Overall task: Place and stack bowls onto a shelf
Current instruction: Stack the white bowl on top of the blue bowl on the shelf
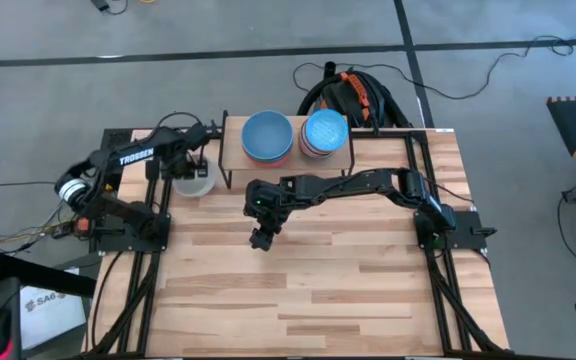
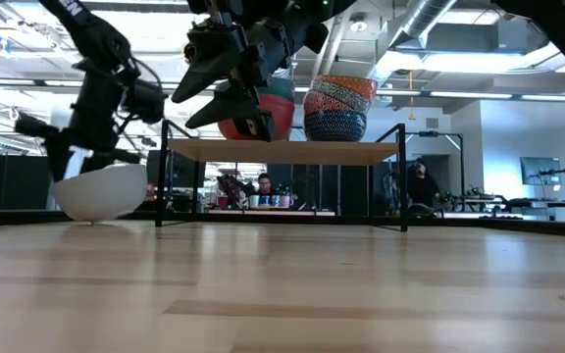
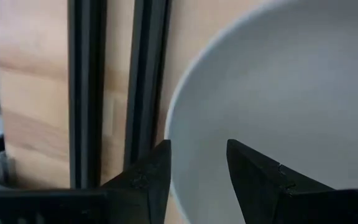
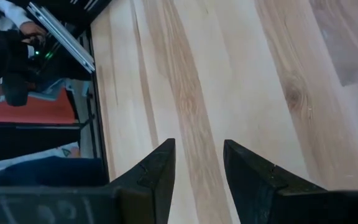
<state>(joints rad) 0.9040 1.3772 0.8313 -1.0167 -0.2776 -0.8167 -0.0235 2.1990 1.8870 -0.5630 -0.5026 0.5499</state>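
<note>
A white bowl (image 1: pixel 193 180) (image 2: pixel 101 192) rests by its base on the tabletop, left of the shelf (image 1: pixel 230 150) (image 2: pixel 292 152). My left gripper (image 1: pixel 196 163) (image 3: pixel 197 168) hangs open at the bowl's rim, pointing steeply down, with one finger outside the wall and one over the hollow. On the shelf stand a stack topped by a light blue bowl (image 1: pixel 267 136) and a stack of patterned bowls (image 1: pixel 325 133) (image 2: pixel 339 108). My right gripper (image 1: pixel 261 238) (image 4: pixel 197 168) is open over bare tabletop in front of the shelf, holding nothing.
Black frame rails (image 1: pixel 153 250) (image 1: pixel 443 270) run along the table's left and right sides. A black and orange bundle of cables (image 1: pixel 353 95) lies behind the far edge. Bare wood (image 1: pixel 298 300) stretches toward the near edge. A person (image 2: pixel 263 184) sits in the room beyond.
</note>
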